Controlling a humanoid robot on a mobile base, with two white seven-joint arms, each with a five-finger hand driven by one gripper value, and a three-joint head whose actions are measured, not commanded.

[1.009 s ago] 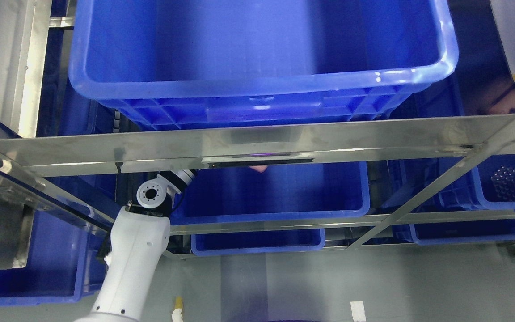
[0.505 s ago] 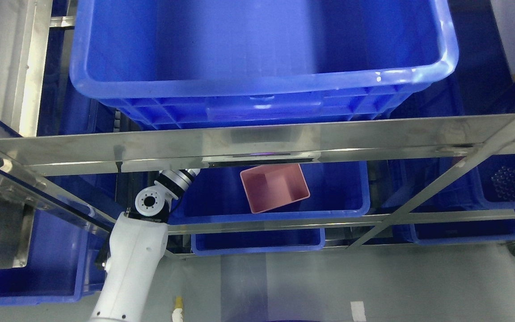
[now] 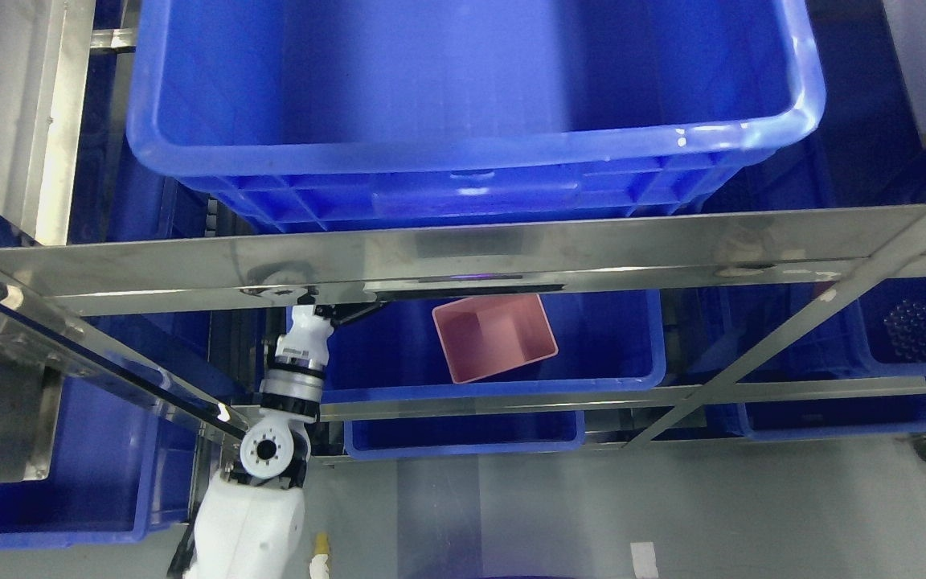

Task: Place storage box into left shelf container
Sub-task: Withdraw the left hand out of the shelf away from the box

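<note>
Pink storage box (image 3: 495, 338) lies tilted inside blue shelf container (image 3: 632, 378); left hand (image 3: 306, 314) fingers' state hidden.

Pink storage box (image 3: 495, 338) lies tilted in blue container (image 3: 632, 378); left hand (image 3: 314, 310) mostly hidden behind shelf rail (image 3: 463, 257).

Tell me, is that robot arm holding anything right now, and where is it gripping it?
It cannot be told for sure: the left hand is mostly hidden behind the metal shelf rail. The pink storage box lies apart from it in the blue container, not held.
</note>
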